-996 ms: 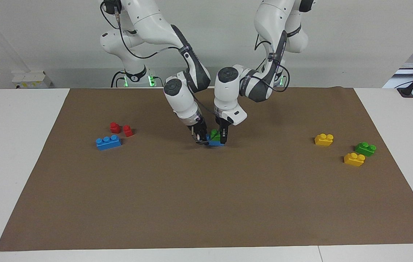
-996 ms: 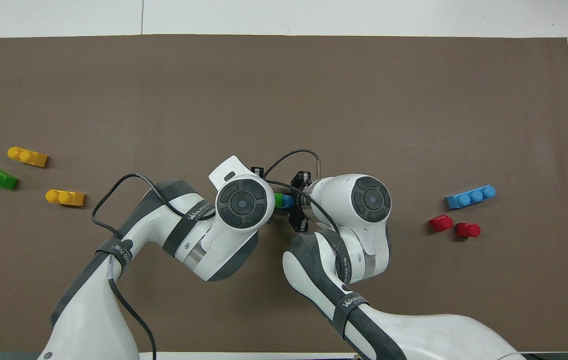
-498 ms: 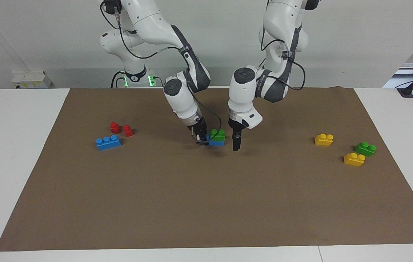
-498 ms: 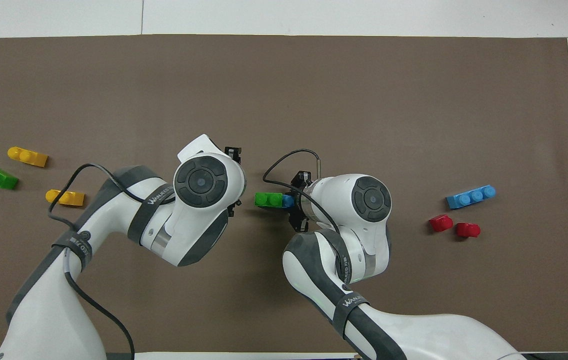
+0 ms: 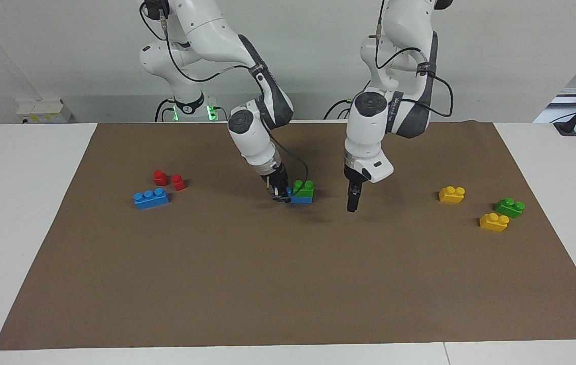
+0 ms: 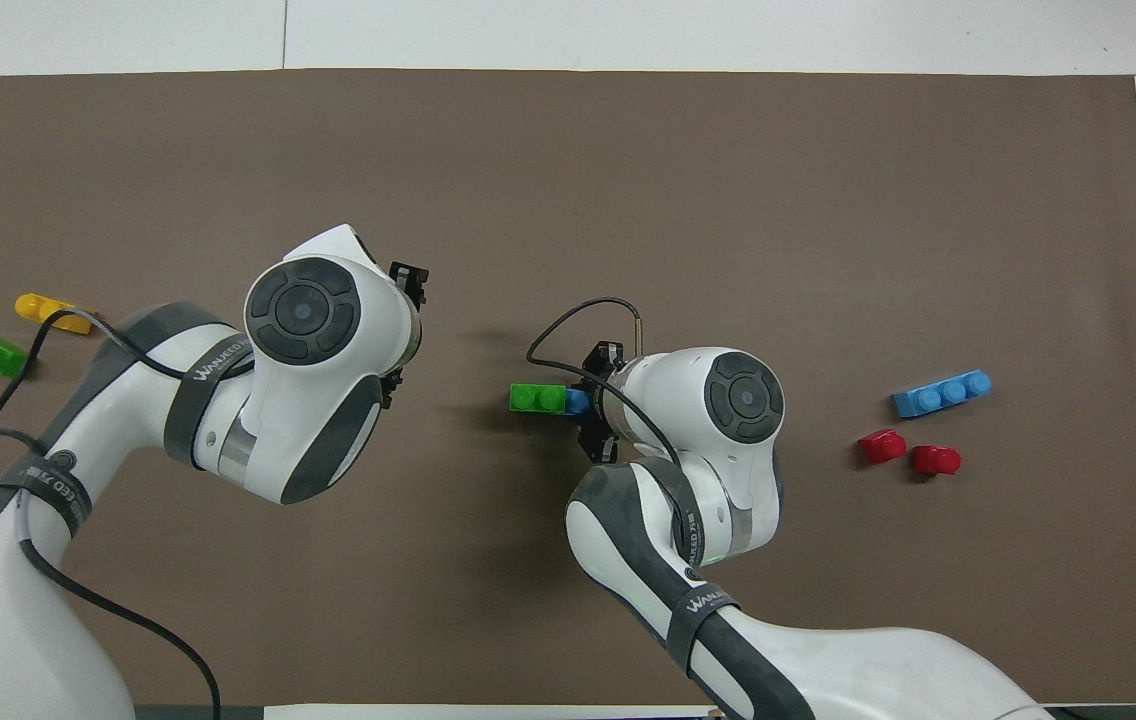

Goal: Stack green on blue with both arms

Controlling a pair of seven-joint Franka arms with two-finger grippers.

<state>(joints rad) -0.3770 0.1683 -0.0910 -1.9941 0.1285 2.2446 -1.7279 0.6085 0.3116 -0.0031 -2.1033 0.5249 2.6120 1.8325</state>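
A green brick (image 5: 303,188) sits stacked on a blue brick (image 5: 302,199) in the middle of the brown mat (image 5: 288,284). In the overhead view the green brick (image 6: 538,398) covers most of the blue one (image 6: 576,402). My right gripper (image 5: 280,193) is shut on the blue brick's end, low at the mat. My left gripper (image 5: 352,205) hangs open and empty over bare mat beside the stack, toward the left arm's end of the table. In the overhead view both grippers stick out partly past their wrists.
A second blue brick (image 5: 151,198) and two red bricks (image 5: 160,177) lie toward the right arm's end. A second green brick (image 5: 509,207) and two yellow bricks (image 5: 452,194) (image 5: 494,222) lie toward the left arm's end.
My left gripper let go of the green brick, rose and moved away toward the left arm's end. The green brick stays on the blue one. The right gripper has not moved.
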